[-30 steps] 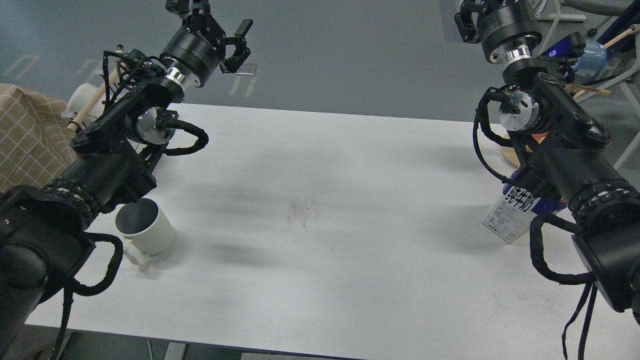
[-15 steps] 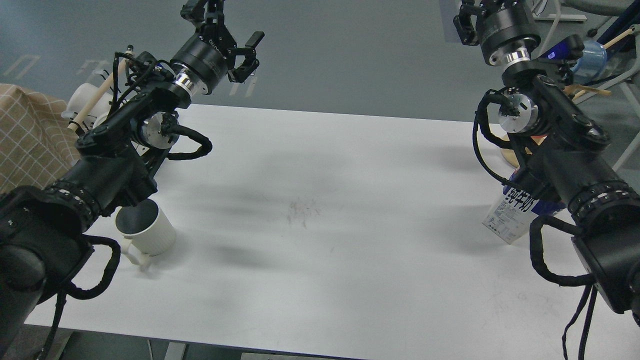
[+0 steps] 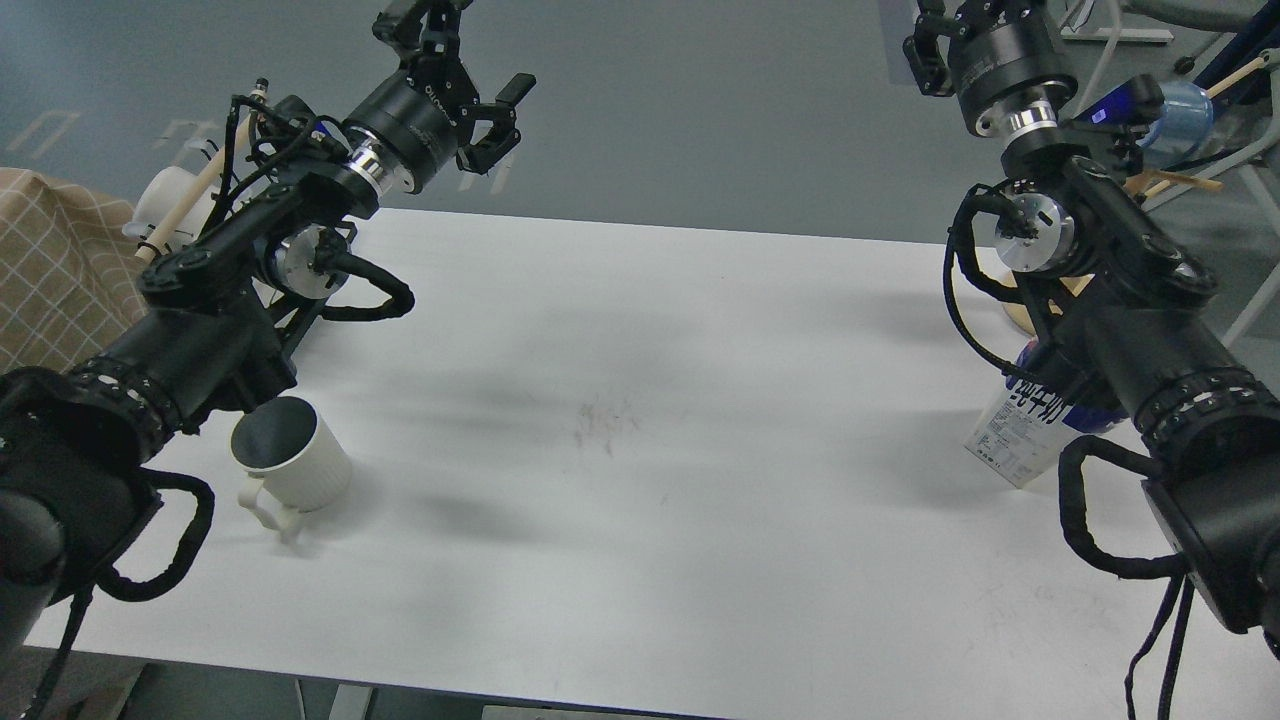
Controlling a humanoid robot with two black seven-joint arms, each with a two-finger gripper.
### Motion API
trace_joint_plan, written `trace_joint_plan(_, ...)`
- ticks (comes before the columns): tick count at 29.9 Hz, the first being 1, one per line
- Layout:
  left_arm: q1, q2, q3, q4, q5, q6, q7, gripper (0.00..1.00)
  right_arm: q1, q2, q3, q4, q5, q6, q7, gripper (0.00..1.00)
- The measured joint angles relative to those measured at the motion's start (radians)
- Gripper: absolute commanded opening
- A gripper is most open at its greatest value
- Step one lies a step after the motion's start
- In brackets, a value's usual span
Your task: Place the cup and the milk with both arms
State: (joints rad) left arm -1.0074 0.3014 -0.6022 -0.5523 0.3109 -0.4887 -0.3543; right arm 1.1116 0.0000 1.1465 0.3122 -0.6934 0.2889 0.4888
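Observation:
The white ribbed cup (image 3: 292, 462) stands upright on the white table (image 3: 650, 480) near its left front, with its handle toward me. My left gripper (image 3: 462, 72) is high above the table's far left edge, well beyond the cup, open and empty. The milk carton (image 3: 1022, 432), blue above and white below, stands at the right edge, its top hidden behind my right arm. My right gripper (image 3: 950, 25) is high at the top of the view, well above and beyond the carton. Its fingers are cut off by the frame edge.
A beige checked cloth (image 3: 55, 260) lies off the table's left side. A rack with a wooden handle, holding white mugs, stands behind my left arm. A round wooden piece (image 3: 1018, 312) sits at the far right, and a blue jug (image 3: 1188, 108) stands beyond the table.
My left arm has swung its gripper slightly down and to the right, farther from the cup. My right arm has lowered slightly. The cup and the carton have not moved.

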Motion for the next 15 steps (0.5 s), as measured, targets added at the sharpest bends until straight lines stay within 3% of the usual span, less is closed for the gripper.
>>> trace_joint_plan(7, -0.006, 0.159, 0.066, -0.169, 0.136, 0.0, 0.025, 0.99, -0.002, 0.0, -0.001, 0.004, 0.0, 0.001, 0.0, 1.0)
trace_joint_plan(15, 0.008, 0.465, 0.111, -0.504, 0.51, 0.0, 0.028, 0.99, -0.004, 0.0, 0.0, 0.01, 0.0, 0.001, 0.0, 1.0)
